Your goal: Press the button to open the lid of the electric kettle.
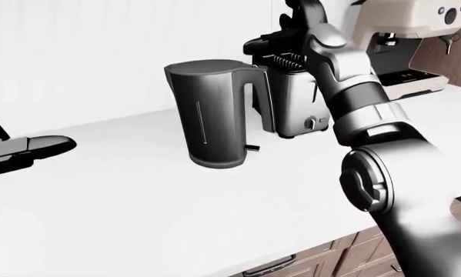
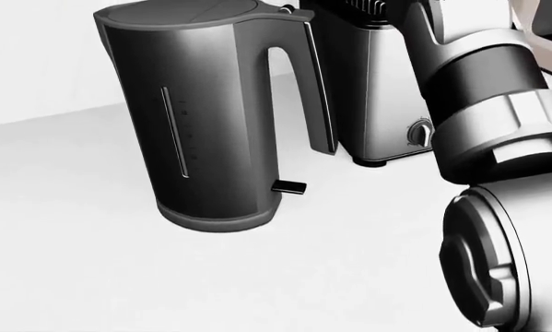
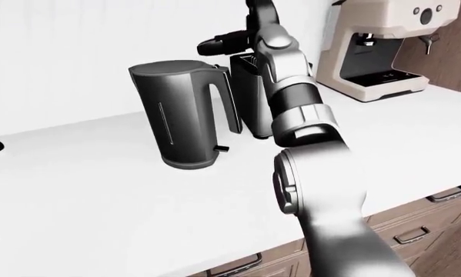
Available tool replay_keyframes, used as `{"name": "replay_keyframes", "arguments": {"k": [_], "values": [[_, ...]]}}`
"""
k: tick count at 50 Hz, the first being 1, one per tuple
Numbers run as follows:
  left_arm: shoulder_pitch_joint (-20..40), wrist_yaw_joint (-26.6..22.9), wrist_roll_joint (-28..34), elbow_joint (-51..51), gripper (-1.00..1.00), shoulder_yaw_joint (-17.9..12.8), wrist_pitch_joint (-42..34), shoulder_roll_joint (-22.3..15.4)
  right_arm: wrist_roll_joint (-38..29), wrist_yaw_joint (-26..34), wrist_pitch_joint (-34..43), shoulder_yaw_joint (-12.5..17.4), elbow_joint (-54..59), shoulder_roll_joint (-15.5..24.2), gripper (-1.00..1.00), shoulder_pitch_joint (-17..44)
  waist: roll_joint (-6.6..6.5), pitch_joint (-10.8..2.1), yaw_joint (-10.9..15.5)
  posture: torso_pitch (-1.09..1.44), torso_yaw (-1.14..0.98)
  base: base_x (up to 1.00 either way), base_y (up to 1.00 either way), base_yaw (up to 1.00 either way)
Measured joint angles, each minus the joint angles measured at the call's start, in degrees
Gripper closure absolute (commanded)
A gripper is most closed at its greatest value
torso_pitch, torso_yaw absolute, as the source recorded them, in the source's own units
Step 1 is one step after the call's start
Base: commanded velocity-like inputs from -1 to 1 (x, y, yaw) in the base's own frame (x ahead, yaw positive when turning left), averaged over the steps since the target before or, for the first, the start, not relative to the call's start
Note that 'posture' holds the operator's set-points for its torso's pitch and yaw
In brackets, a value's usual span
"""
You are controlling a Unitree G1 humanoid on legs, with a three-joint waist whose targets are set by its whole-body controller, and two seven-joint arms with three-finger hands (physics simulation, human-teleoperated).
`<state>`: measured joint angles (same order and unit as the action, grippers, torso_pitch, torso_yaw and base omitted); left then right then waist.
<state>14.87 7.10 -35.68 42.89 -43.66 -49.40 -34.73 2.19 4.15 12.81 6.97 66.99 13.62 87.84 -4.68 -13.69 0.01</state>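
Observation:
The dark grey electric kettle (image 1: 211,112) stands upright on the white counter (image 1: 138,213), its lid down. Its handle faces right, and a small button (image 2: 285,9) sits at the handle's top. My right hand (image 3: 217,41) is raised above and just to the right of the handle's top, over the toaster. Its dark fingers (image 1: 254,45) point left toward the kettle and hold nothing. I cannot tell whether they touch the button. My left hand (image 1: 30,147) lies low over the counter at the left edge of the left-eye view, fingers stretched out and empty.
A silver toaster (image 1: 295,101) with a knob stands right behind the kettle's handle. A cream coffee machine (image 3: 384,40) stands at the top right. Wooden drawers (image 3: 415,231) run below the counter's edge. My right forearm (image 2: 497,97) fills the right of the head view.

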Motion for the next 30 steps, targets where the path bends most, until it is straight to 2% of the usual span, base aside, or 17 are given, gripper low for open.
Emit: {"name": "replay_keyframes", "arguments": {"k": [30], "values": [[-0.4, -0.1, -0.3, 0.0, -1.00, -0.5, 0.2, -0.1, -2.9, -11.0, -5.4, 0.4, 4.5, -1.2, -1.00, 0.0, -0.04, -0.09, 0.1, -0.40, 0.00, 0.00, 0.00, 0.00]]}}
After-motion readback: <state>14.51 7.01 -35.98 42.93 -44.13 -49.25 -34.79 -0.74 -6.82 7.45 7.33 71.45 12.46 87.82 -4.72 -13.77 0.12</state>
